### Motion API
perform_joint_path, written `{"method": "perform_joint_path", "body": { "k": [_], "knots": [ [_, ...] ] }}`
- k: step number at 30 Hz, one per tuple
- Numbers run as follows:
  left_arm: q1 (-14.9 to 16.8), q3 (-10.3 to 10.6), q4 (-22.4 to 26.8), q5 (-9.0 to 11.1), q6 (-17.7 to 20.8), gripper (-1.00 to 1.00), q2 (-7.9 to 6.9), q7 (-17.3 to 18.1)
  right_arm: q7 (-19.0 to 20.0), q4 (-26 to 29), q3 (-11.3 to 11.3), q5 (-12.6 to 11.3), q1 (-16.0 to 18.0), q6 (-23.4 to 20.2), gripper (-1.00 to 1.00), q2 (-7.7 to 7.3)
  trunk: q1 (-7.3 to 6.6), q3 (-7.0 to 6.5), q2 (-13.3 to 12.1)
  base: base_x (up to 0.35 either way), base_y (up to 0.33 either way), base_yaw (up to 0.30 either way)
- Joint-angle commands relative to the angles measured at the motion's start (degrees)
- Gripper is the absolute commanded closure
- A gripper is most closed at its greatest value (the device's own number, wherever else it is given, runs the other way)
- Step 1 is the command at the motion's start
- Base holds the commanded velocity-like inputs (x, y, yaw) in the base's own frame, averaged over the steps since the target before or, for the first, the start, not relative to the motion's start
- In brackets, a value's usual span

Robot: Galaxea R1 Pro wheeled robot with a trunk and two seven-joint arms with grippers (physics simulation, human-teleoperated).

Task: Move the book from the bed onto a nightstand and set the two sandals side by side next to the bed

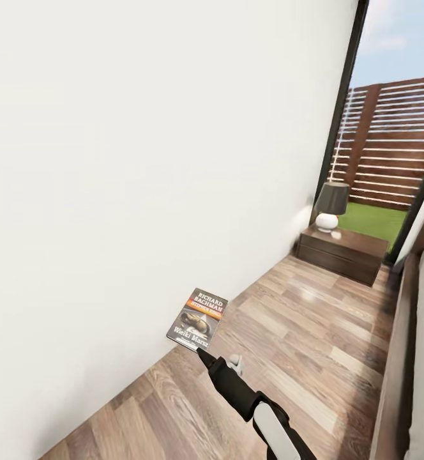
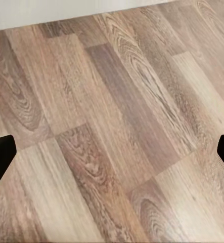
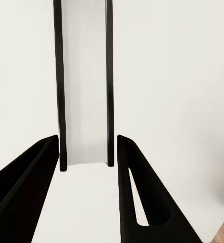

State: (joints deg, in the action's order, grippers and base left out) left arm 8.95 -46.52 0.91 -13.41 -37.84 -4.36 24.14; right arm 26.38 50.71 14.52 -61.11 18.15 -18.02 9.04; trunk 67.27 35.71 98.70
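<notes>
- The book, dark-covered with an orange band, is up off the floor, held upright in the air close to the white wall on the left, cover facing me.
- The right claw has it by the bottom edge. In the right wrist view the book shows edge-on, pale pages between dark covers, and the two black fingers are pressed against its sides, so the claw is clamped on it.
- The left claw looks straight down at bare floor planks. Its tips sit at the far edges of that view, spread wide with nothing between them.
- The nightstand stands at the far end of the room, ahead and a little to the right, well apart from the book. A lamp with a dark shade and a round white base sits toward its left, leaving the right part of its top bare.
- The bed runs along the right side, with its dark frame nearest the aisle.
- Beyond the nightstand, a tall window shows a slatted fence and grass.
- To my eye the step in hand is carrying the book to the nightstand. It is off the bed but not yet set down.
- The next move calls for rolling up the aisle, reaching over the bare part of the top, turning the book flat and letting go clear of the lamp.
- The sandals look to come after that.
</notes>
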Motion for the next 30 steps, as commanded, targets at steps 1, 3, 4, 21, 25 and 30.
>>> {"method": "perform_joint_path", "body": {
  "k": [1, 3, 4, 21, 25, 30],
  "knots": [
    [0.0, -0.5, 0.0, -0.4, -0.1, -1.0, -0.02, 0.2, 0.0, 0.0, 0.0, -0.7, 0.0, -0.4, 1.0, 0.02, 0.02, 0.06, 0.0, 0.27, 0.12, -0.264],
    [0.0, -0.5, 0.0, -0.4, -0.1, -1.0, -0.03, 0.2, 0.1, 0.0, 0.0, -0.8, 0.0, -0.4, 1.0, 0.02, 0.02, 0.06, 0.0, 0.268, 0.083, -0.264],
    [0.0, -0.5, 0.0, -0.4, -0.1, -1.0, -0.03, 0.2, 0.1, 0.0, 0.0, -0.8, 0.0, -0.4, 1.0, 0.02, 0.02, 0.06, 0.0, 0.266, 0.059, -0.264],
    [0.0, -0.5, 0.0, -0.4, -0.1, -1.0, -0.04, 0.2, 0.1, 0.0, 0.0, -0.8, 0.0, -0.4, 1.0, 0.02, 0.02, 0.06, 0.0, 0.255, 0.012, -0.264],
    [0.0, -0.5, 0.0, -0.4, -0.1, -1.0, 0.0, 0.2, 0.1, 0.0, 0.0, -0.8, 0.0, -0.4, 1.0, 0.02, 0.02, 0.06, 0.0, 0.252, 0.059, -0.264],
    [0.0, -0.5, 0.0, -0.4, -0.1, -1.0, 0.04, 0.2, 0.1, 0.0, 0.0, -0.8, 0.0, -0.4, 1.0, 0.02, 0.02, 0.06, 0.0, 0.254, 0.142, -0.264]
  ]
}}
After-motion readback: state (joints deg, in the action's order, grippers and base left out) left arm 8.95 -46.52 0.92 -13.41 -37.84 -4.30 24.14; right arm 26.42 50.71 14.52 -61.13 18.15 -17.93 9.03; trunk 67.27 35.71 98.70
